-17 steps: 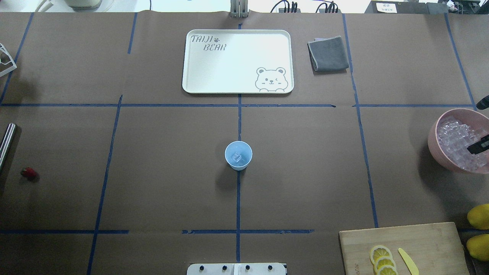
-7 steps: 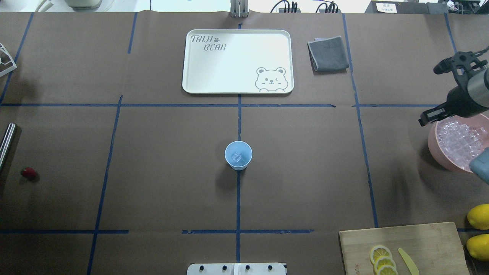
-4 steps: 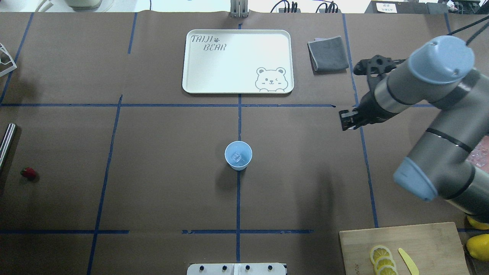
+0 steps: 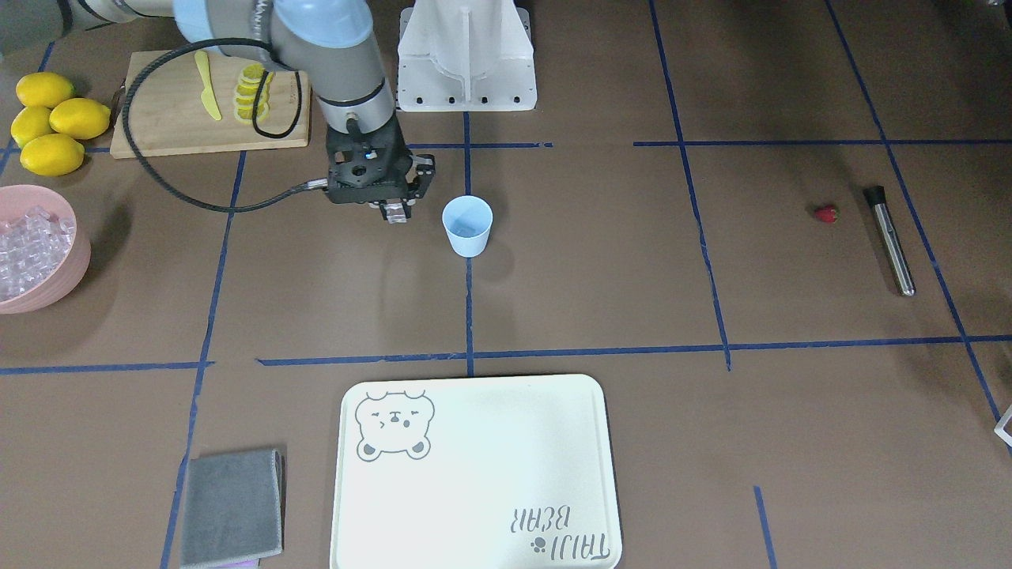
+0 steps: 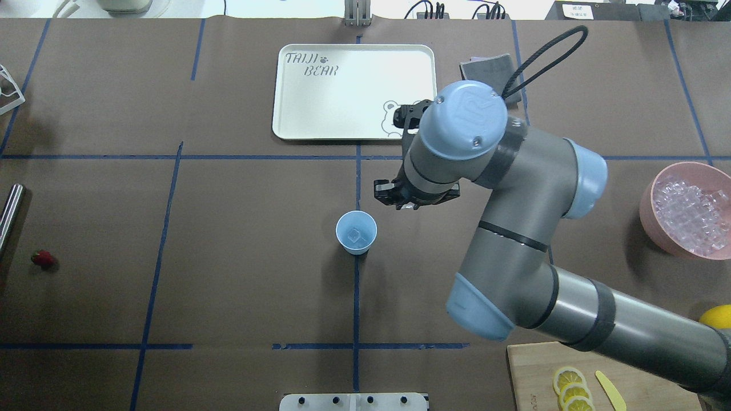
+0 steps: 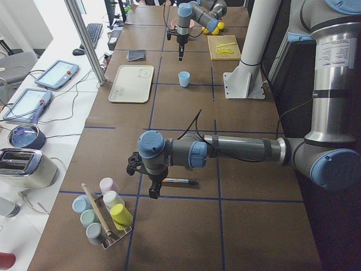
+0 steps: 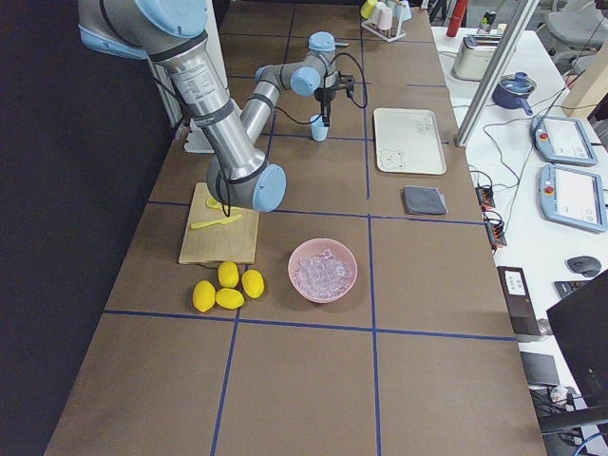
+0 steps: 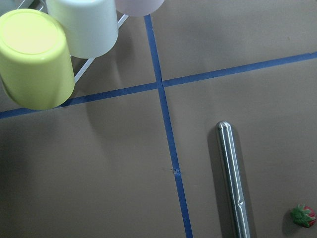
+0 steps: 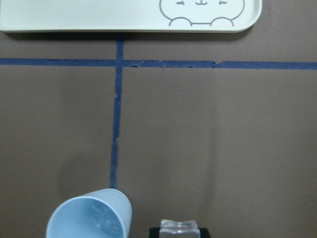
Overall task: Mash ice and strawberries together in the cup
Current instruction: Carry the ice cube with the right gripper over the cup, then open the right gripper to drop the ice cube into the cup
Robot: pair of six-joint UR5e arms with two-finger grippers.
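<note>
The pale-blue cup (image 5: 356, 232) stands upright at the table's middle with one ice cube (image 5: 355, 234) in it. My right gripper (image 5: 406, 205) hangs just right of the cup and a little beyond it, shut on a clear ice cube (image 9: 179, 227); the cup (image 9: 89, 218) sits left of that cube in the right wrist view. The strawberry (image 5: 43, 258) lies at the far left beside a metal rod (image 5: 10, 214). My left gripper (image 6: 151, 192) hovers over the rod, seen only from the side; I cannot tell whether it is open or shut.
A pink bowl (image 5: 648, 200) of ice cubes sits at the right edge. The white bear tray (image 5: 342, 91) lies beyond the cup, a grey cloth (image 4: 232, 506) beside it. A cutting board (image 4: 158, 118) with lemon slices and whole lemons (image 4: 47, 118) are near the right arm's base.
My right arm has swung from the pink bowl leftward across the table and now stands beside the cup, carrying an ice cube. The cup, strawberry and rod have not moved.
</note>
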